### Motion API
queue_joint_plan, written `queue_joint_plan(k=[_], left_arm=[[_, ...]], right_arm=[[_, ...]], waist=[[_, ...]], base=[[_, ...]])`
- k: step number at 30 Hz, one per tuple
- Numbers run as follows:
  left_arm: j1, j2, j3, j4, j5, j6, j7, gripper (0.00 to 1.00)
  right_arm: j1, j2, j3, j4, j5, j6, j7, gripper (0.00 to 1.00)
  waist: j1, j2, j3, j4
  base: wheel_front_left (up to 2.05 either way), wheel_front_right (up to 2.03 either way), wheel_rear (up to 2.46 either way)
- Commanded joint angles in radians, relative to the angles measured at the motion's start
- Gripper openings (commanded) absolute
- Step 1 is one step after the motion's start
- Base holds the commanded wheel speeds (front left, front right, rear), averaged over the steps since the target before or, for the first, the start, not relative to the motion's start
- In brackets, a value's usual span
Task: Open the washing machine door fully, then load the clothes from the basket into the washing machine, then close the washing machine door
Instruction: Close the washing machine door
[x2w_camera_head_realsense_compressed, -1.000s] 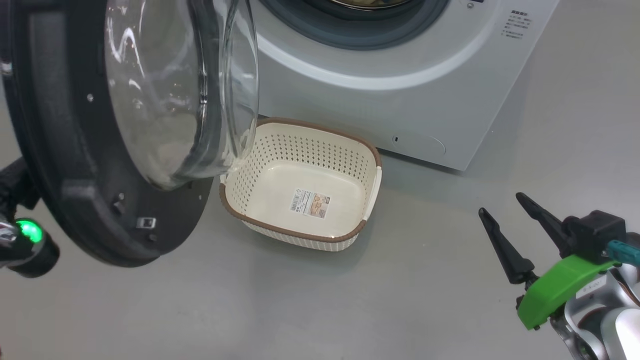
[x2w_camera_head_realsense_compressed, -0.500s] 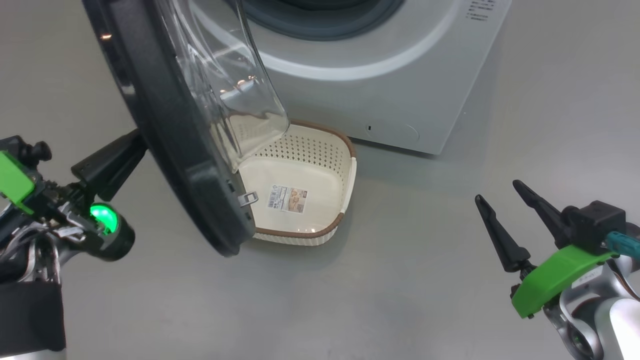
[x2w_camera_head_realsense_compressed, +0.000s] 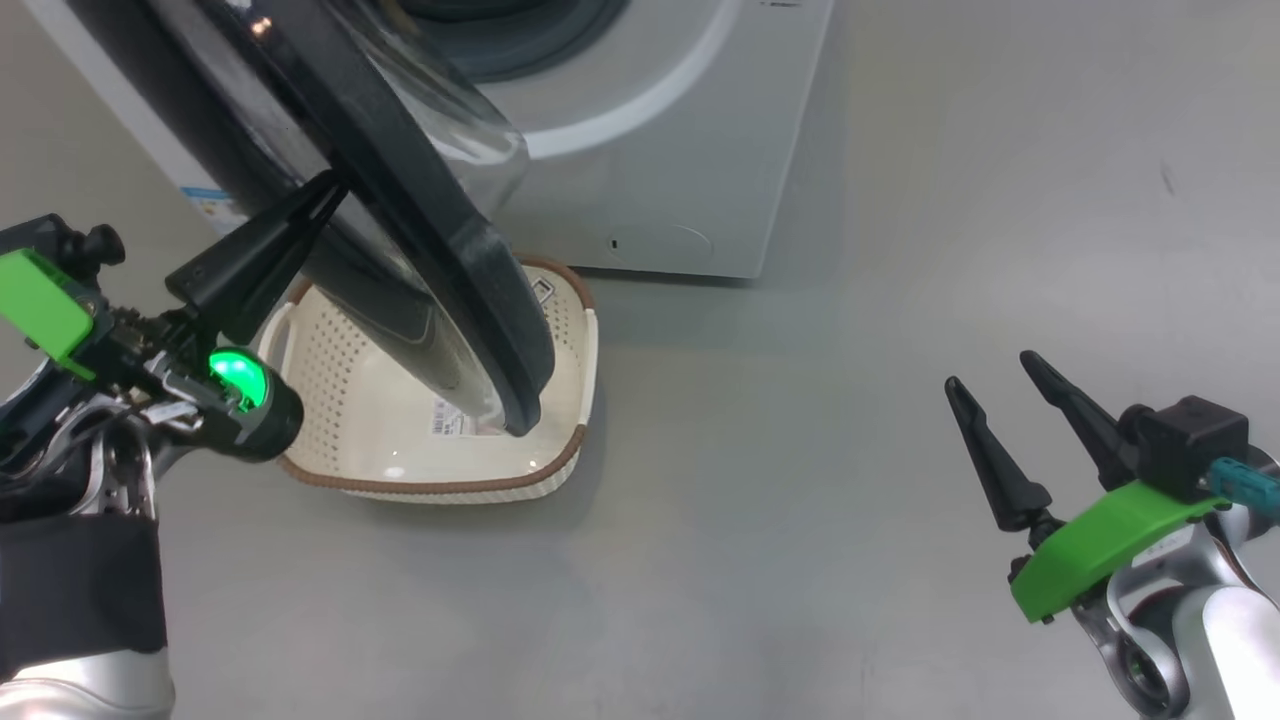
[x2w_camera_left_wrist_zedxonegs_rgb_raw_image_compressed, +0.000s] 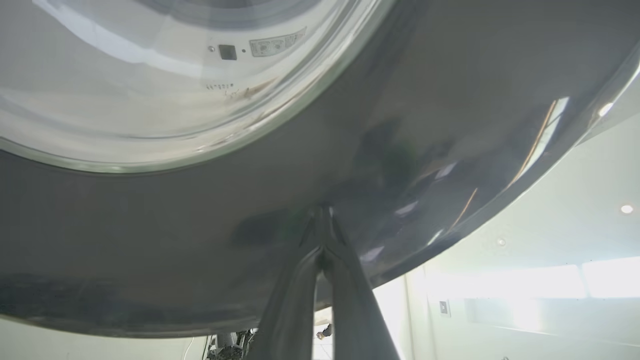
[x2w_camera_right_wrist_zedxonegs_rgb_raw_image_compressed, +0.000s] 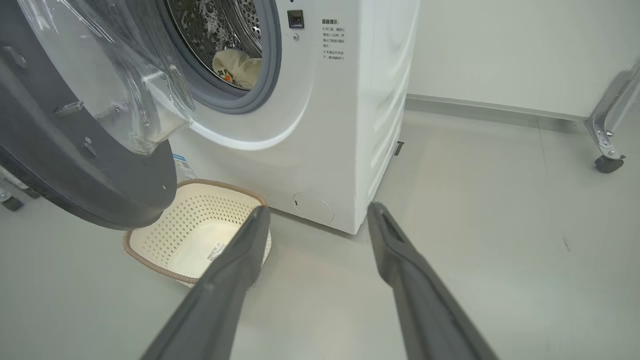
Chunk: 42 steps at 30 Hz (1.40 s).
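1. Left gripper (x2w_camera_head_realsense_compressed: 330, 186): fingers pressed together, tips touching the outer black rim of the door (x2w_camera_head_realsense_compressed: 460, 260). In the left wrist view the gripper (x2w_camera_left_wrist_zedxonegs_rgb_raw_image_compressed: 322, 209) meets the glossy rim (x2w_camera_left_wrist_zedxonegs_rgb_raw_image_compressed: 450, 100) just below the glass window (x2w_camera_left_wrist_zedxonegs_rgb_raw_image_compressed: 125, 75).
2. Door stands ajar, swung out from the washer (x2w_camera_head_realsense_compressed: 650, 150) at an angle. Its lower edge hangs over the basket (x2w_camera_head_realsense_compressed: 330, 360).
3. Basket sits on the floor (x2w_camera_head_realsense_compressed: 760, 520) just before the washer, near the left gripper, with a label on its bottom.
4. Right gripper (x2w_camera_head_realsense_compressed: 988, 370): fingers spread wide, gripping nothing, high above the floor, well apart from door and basket.
5. Right wrist view: gripper (x2w_camera_right_wrist_zedxonegs_rgb_raw_image_compressed: 320, 207) points at the washer (x2w_camera_right_wrist_zedxonegs_rgb_raw_image_compressed: 340, 125). The basket (x2w_camera_right_wrist_zedxonegs_rgb_raw_image_compressed: 195, 220) lies left of its fingers, under the door (x2w_camera_right_wrist_zedxonegs_rgb_raw_image_compressed: 75, 165).
6. Clothes (x2w_camera_right_wrist_zedxonegs_rgb_raw_image_compressed: 235, 67): cream fabric inside the drum (x2w_camera_right_wrist_zedxonegs_rgb_raw_image_compressed: 220, 25), behind the grey gasket (x2w_camera_right_wrist_zedxonegs_rgb_raw_image_compressed: 270, 65), well apart from both grippers.
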Motion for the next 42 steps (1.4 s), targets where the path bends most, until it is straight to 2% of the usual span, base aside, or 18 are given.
queue_joint_plan(k=[1,11,18,26,32,36,41,42], left_arm=[[-0.043,0.027,0.030,-0.025,0.012,-0.010,-0.005,0.00],[-0.121,0.011,0.052,0.081,0.063,-0.084,-0.096,0.00],[-0.161,0.013,0.086,0.164,0.080,-0.121,-0.151,0.00],[-0.158,0.013,0.115,0.216,0.081,-0.145,-0.169,0.00],[-0.125,0.003,0.138,0.204,0.076,-0.154,-0.172,0.00],[-0.074,-0.004,0.155,0.149,0.112,-0.159,-0.203,0.00],[0.026,-0.019,0.172,-0.005,0.243,-0.160,-0.317,0.00],[0.050,-0.024,0.171,-0.039,0.276,-0.160,-0.348,0.25]], right_arm=[[-0.046,-0.010,0.013,-0.030,0.001,0.000,-0.013,1.00],[-0.059,0.012,0.015,0.005,0.006,0.000,-0.045,1.00],[-0.062,0.024,0.015,0.028,0.009,0.000,-0.064,1.00],[-0.049,0.023,-0.002,0.042,0.007,0.000,-0.073,1.00],[-0.032,0.025,-0.024,0.044,0.002,0.000,-0.073,1.00],[-0.019,0.029,-0.039,0.040,-0.004,0.000,-0.069,1.00],[0.004,0.032,-0.055,0.031,-0.011,0.000,-0.064,1.00],[0.009,0.033,-0.057,0.030,-0.012,0.000,-0.063,1.00]], waist=[[-0.0001,0.0000,0.003,-0.044],[-0.0001,0.0000,0.009,-0.173],[-0.0001,0.0000,0.007,-0.230],[-0.0001,0.0000,-0.006,-0.237],[-0.0001,0.0000,-0.021,-0.221],[-0.0001,0.0000,-0.037,-0.202],[-0.0001,0.0000,-0.057,-0.178],[-0.0001,0.0000,-0.061,-0.174]], base=[[0.00,0.00,0.00],[0.00,0.00,0.00],[0.00,0.00,0.00],[0.00,0.00,0.00],[0.00,0.00,0.00],[0.00,0.00,0.00],[0.00,0.00,0.00],[0.00,0.00,0.00]])
